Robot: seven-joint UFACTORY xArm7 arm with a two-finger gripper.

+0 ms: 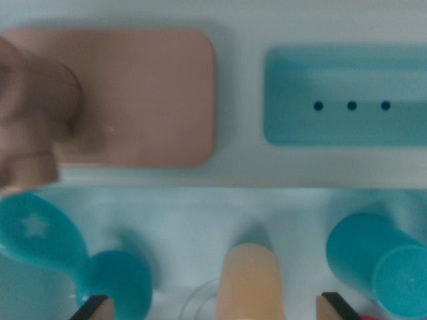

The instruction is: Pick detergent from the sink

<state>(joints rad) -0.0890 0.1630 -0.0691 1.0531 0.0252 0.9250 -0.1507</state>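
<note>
Wrist view looks straight down over a pale sink (200, 220) and the white ledge (240, 167) behind it. On the ledge lies a pink mat (147, 93) with rounded corners, and to the wrist view's right of it, apart from it, a teal tray (333, 93) with three small dark holes in a row along its floor; nothing lies in the tray. A pink faucet (33, 113) stands over the mat's left end, blurred and close to the lens.

Down in the sink, the detergent (252, 280) sits at the bottom middle of the frame: a peach, smooth, rounded bottle, its top end pointing toward the ledge, its lower part cut off by the frame edge. No label or cap shows. A faint clear ring shows just to its left, too dim to name. At the wrist view's left lies a teal goblet (67, 257) on its side, a pale star on its bowl and its round foot near the bottle. At the right a teal cup (380, 267) lies tilted.

The gripper (213, 310) shows only as two fingertips (93, 308) at the bottom edge, set wide apart, one on each side of the detergent and touching nothing.
</note>
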